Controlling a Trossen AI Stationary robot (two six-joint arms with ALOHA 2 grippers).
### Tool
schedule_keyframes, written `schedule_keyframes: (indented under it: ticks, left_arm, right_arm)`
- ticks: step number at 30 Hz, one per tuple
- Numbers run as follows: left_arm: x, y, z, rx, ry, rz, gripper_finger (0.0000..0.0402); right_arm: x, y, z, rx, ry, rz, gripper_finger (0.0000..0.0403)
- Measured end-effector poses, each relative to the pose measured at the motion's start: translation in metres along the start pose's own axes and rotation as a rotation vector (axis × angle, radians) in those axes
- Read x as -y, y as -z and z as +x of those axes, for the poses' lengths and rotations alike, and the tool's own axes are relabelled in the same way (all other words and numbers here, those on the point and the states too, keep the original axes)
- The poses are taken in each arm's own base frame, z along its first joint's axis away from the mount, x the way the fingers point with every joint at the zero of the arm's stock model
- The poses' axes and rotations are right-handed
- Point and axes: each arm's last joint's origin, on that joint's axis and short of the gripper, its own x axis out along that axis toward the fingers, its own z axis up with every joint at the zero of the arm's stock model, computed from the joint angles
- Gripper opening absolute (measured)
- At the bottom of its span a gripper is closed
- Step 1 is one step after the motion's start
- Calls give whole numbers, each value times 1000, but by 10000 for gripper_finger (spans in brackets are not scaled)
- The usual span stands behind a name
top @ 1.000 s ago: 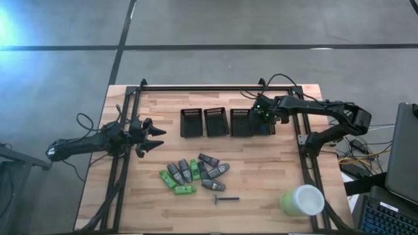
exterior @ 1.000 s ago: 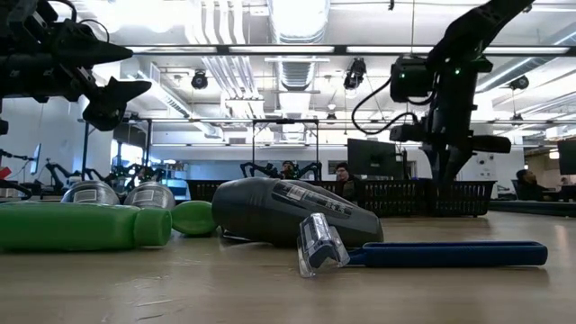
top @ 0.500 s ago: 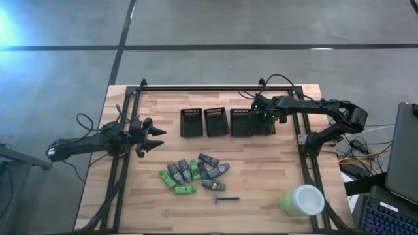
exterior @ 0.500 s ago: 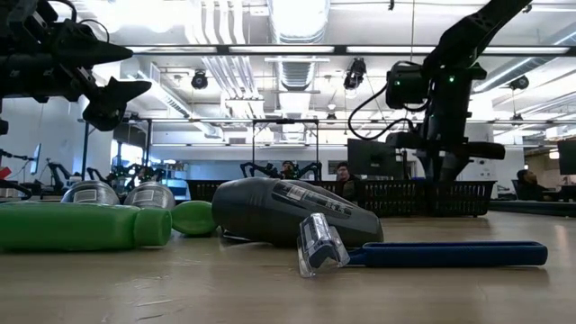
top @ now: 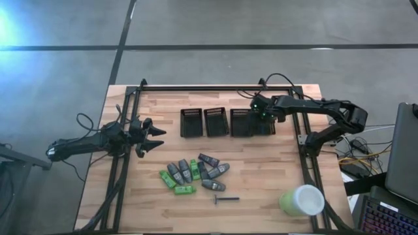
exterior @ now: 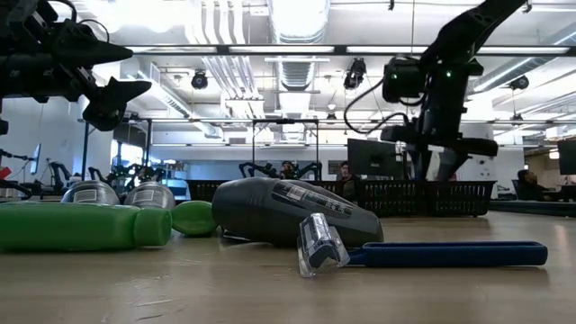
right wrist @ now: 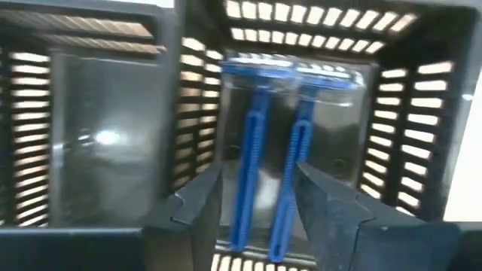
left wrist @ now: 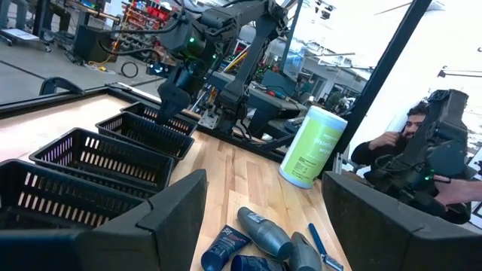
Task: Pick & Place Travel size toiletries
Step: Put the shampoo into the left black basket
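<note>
1. The right claw (right wrist: 256, 207) hangs over the black mesh bins (top: 227, 122) at the far side of the counter (top: 274, 176), fingers spread and empty; two blue razors (right wrist: 273, 143) lie side by side in the bin directly beneath it.
2. Risk, as judged: with the fingers so near the bin walls, a careless lift could catch the mesh and drag the bin or tip the razors out.
3. The left claw (top: 151, 136) waits wide open at the counter's left edge, well apart from the work.
4. The remaining toiletries (top: 192, 175), green packets and grey tubes, lie bunched in mid-counter, touching one another; a grab at one may nudge its neighbours.
5. One more dark razor (top: 225, 198) lies alone just beyond the pile, flat on the wood and likely hard to pinch.
6. A pale green canister of wipes stands near the right corner, clear of the path between pile and bins.
</note>
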Motion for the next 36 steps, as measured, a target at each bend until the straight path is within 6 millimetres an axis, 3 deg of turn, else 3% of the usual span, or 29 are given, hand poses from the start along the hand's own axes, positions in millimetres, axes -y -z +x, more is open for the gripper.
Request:
schedule_keyframes:
  ticks: [12, 26, 36]
  left_arm:
    - [0, 0, 0, 0, 0, 0, 268]
    - [0, 0, 0, 0, 0, 0, 268]
    - [0, 0, 0, 0, 0, 0, 268]
  right_arm:
    - [-43, 9, -35, 75, -137, -207, 187]
    - [-64, 35, -51, 83, -205, -351, 167]
    - [-73, 59, -57, 59, -244, -379, 184]
